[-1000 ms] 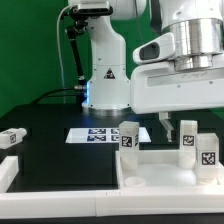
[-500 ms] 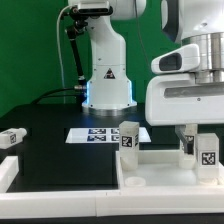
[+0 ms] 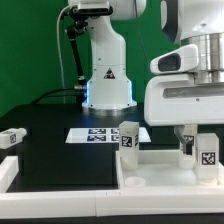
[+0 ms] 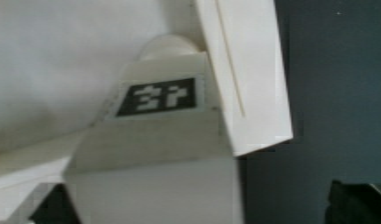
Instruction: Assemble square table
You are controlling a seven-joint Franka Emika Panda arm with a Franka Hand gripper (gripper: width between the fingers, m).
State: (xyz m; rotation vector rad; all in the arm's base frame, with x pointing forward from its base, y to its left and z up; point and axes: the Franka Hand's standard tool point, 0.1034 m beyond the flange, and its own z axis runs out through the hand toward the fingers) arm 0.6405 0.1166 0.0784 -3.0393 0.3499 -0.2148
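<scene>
Now a leg block (image 4: 155, 150) sits between the tool's (image 3: 188, 138) parted jaws.

arm (image 3: 105, 55): bent over, end vertical | tool (image 3: 188, 142): points down, fingers apart

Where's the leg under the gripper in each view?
Exterior view: the leg is at the exterior view's right, standing on the square table, mostly in plain view.
Wrist view: the leg fills the middle, its tag facing the camera.
Shared landmark: the square table's raised rim beside the leg, with the black table beyond it.
</scene>
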